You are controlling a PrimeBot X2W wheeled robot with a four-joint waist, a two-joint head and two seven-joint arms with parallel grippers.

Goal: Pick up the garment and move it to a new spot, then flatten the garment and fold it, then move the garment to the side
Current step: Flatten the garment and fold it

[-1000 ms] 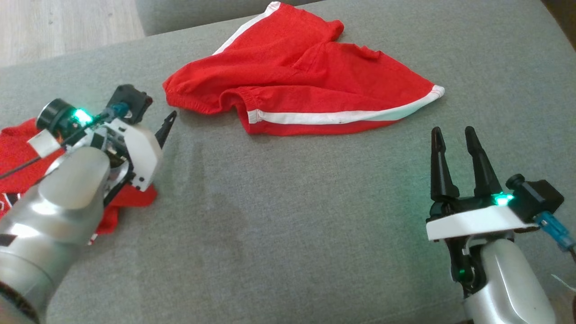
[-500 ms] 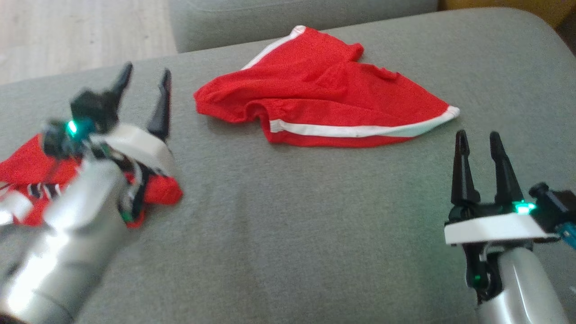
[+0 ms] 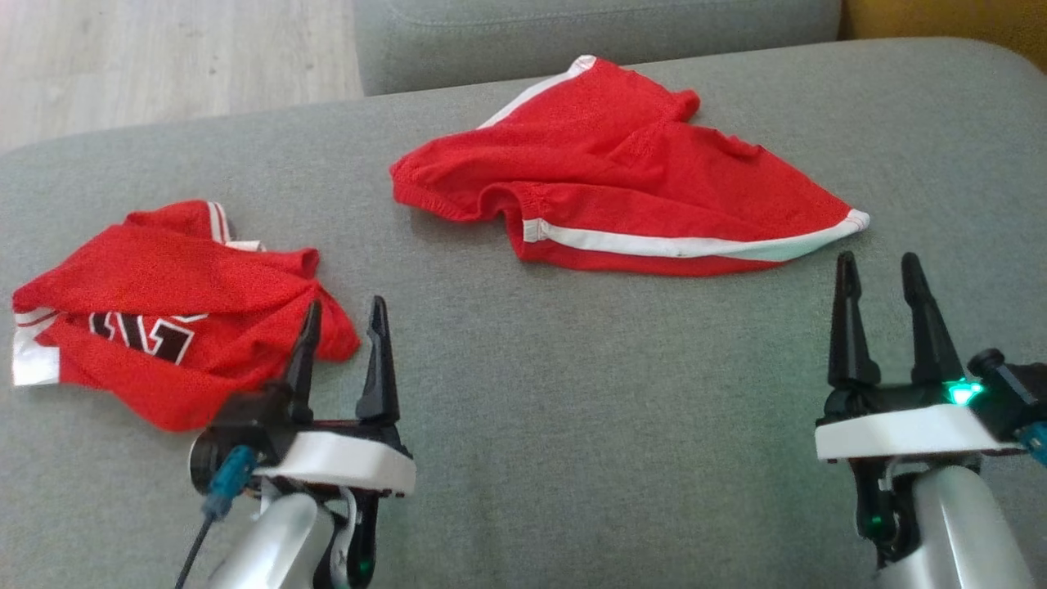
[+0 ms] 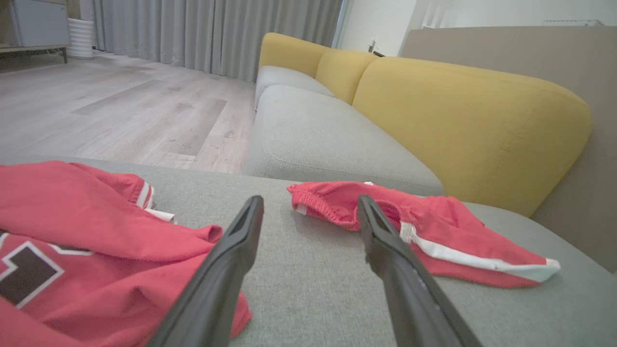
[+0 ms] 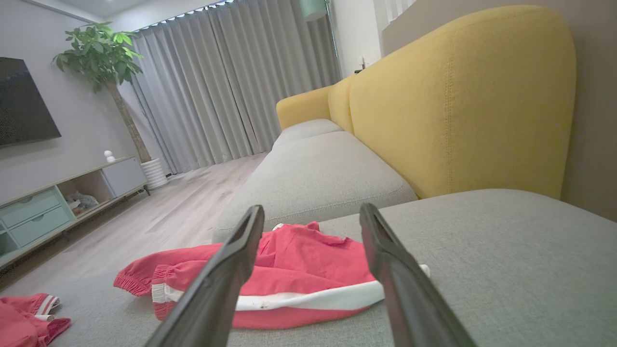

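Note:
Red shorts (image 3: 638, 172) with white side stripes lie crumpled at the far middle of the grey cushion (image 3: 572, 393). A red jersey (image 3: 155, 286) with a black-and-white number lies bunched at the left. My left gripper (image 3: 345, 309) stands open just right of the jersey's near corner, one finger overlapping its edge, holding nothing. In the left wrist view the left gripper (image 4: 309, 202) has the jersey (image 4: 72, 212) to its left and the shorts (image 4: 448, 236) ahead to its right. My right gripper (image 3: 877, 262) is open and empty, just short of the shorts' striped hem; the right wrist view shows the right gripper (image 5: 311, 209) facing the shorts (image 5: 299, 274).
A second grey seat cushion (image 3: 589, 33) adjoins the far edge. The yellow backrest (image 5: 458, 96) rises along the right. Wooden floor (image 3: 164, 57) lies beyond the cushion's far left edge. Bare cushion stretches between my two grippers.
My left arm has pulled back off the jersey and now rests at the lower left, fingers pointing up, leaving the jersey uncovered. The camera shifted; both garments lie as before. The right gripper held still.

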